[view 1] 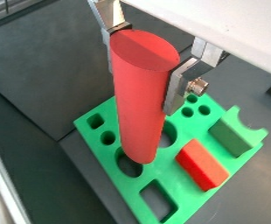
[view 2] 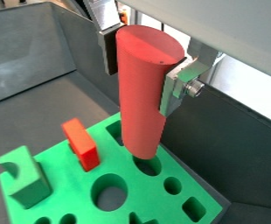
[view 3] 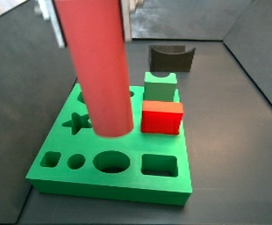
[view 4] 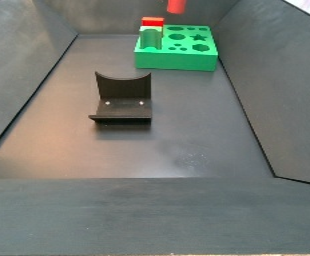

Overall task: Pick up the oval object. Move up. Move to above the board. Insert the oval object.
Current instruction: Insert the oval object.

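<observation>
Nearest the lens in a side view, the oval object (view 3: pixel 101 66) stands upright over the board (view 3: pixel 115 176), its lower end in the air well above the board; it has not entered a hole. In both wrist views the gripper (view 1: pixel 148 54) grips the peg's upper part: its silver fingers (view 1: pixel 177 83) press flat against opposite sides, spread just to the peg's width, with one finger (view 2: pixel 176 85) plain against the side.

Going left to right across the board in that side view come a star cut-out, small holes and a large round hole along the front edge, then a rectangular hole; a small green block (view 3: pixel 161 87) and a red rectangular block (view 3: pixel 162 117) sit on the right part. Behind them stands the fixture (view 3: pixel 169 59), apart from the board.
</observation>
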Robot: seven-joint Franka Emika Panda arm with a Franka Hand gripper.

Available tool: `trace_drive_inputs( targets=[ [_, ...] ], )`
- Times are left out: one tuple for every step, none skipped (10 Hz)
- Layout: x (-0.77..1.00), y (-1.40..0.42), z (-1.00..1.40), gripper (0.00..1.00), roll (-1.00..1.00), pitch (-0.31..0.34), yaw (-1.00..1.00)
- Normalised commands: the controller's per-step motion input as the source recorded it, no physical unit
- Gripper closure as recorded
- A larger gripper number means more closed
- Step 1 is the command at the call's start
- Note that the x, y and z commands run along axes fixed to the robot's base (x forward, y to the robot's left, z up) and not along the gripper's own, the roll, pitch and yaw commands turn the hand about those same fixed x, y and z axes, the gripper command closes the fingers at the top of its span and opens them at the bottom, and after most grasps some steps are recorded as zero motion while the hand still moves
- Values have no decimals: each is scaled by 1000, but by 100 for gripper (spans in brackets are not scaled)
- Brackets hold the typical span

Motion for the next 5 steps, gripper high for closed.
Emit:
trace_drive_inputs(
  targets=[
    [0, -206, -394, 100, 0, -119, 0],
    [0, -131, -457, 100, 46, -104, 0],
    [-46, -77, -443, 100, 79, -97, 23],
    [-83, -83, -417, 100, 89, -99, 34],
    [-60, -86, -389, 100, 83, -86, 17]
  ],
)
